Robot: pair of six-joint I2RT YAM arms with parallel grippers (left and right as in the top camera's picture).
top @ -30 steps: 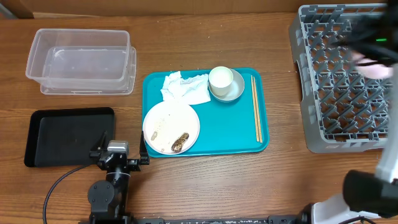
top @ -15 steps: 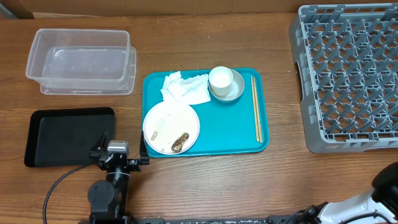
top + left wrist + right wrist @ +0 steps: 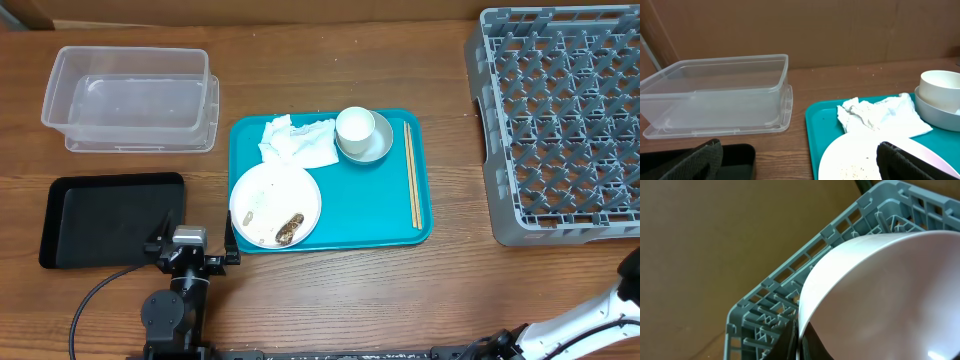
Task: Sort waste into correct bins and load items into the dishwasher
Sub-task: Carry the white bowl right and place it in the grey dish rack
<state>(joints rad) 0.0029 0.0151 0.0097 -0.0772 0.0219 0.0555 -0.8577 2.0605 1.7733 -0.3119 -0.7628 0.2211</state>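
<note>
Wooden table, sorting barely begun: left gripper spread wide lower left, right gripper clamped on a white bowl before the rack, napkin, food lump, cup and chopsticks on the central teal tray, clear tub and black tray empty.

The left arm sits low at the bottom of the overhead view, its wrist level and pointing away from its base. The left gripper holds its two dark fingers spread wide with nothing between them. The right arm shows from overhead only as a white link and a dark joint in the lower right corner, and the right gripper has its jaws pinched on the rim of a white bowl.
</note>
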